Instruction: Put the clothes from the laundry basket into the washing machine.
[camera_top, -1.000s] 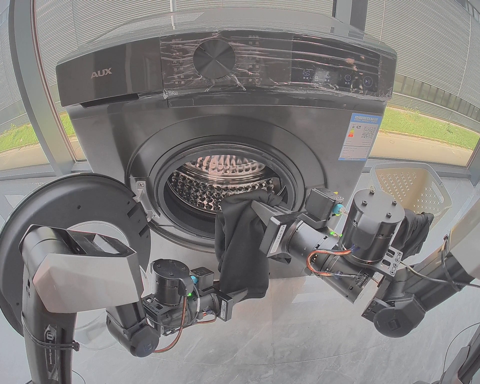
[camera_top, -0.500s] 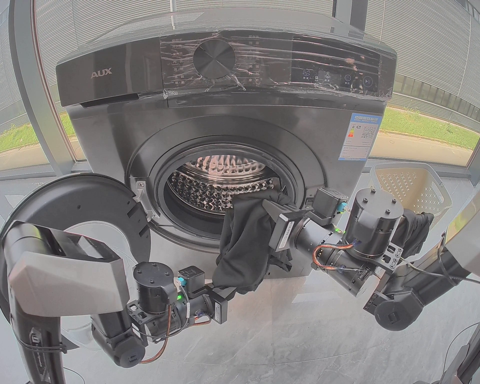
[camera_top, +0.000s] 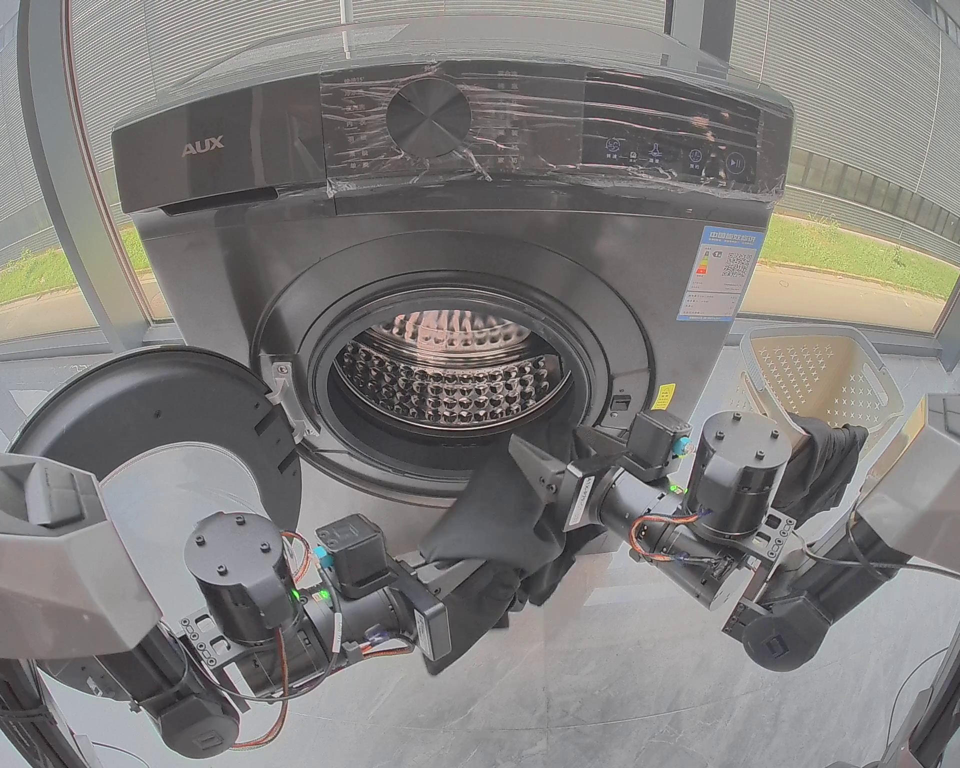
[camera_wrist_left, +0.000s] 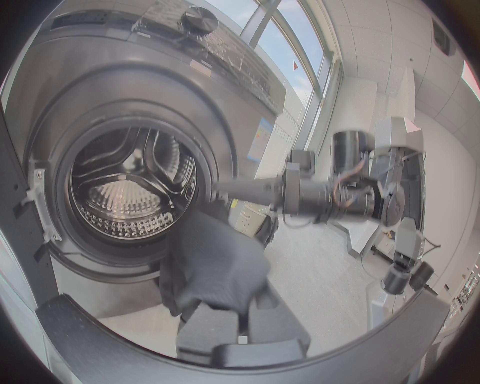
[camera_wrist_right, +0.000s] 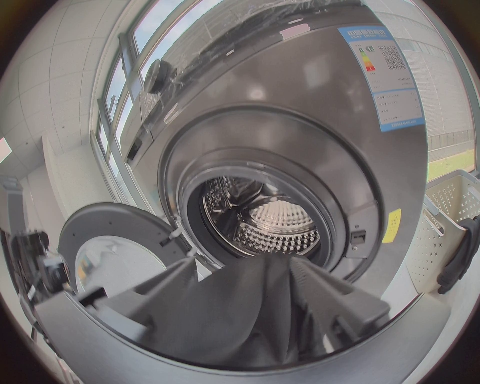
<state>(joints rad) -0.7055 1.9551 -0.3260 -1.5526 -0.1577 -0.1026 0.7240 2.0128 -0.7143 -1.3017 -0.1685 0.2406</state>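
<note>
Black fabric, the garment (camera_top: 490, 520), sags like a sling just below the drum mouth (camera_top: 450, 385) of the washing machine (camera_top: 450, 230), with none of it inside. To load it well, I judge the higher end should go over the lower lip first and deep into the drum. The lower end can then be fed in after it, so no tail trails across the lip where the door could trap it. The right gripper (camera_top: 555, 455), at the lower right of the drum mouth, is opening its jaws to let go of the cloth between them. The left gripper (camera_top: 465, 590), farther below the mouth, pinches the bottom bunch with its jaws nearly together. The door (camera_top: 150, 420) stands swung wide to the left of the mouth. The laundry basket (camera_top: 830, 375) sits to the right of it, another dark piece (camera_top: 825, 465) draped over its rim.
</note>
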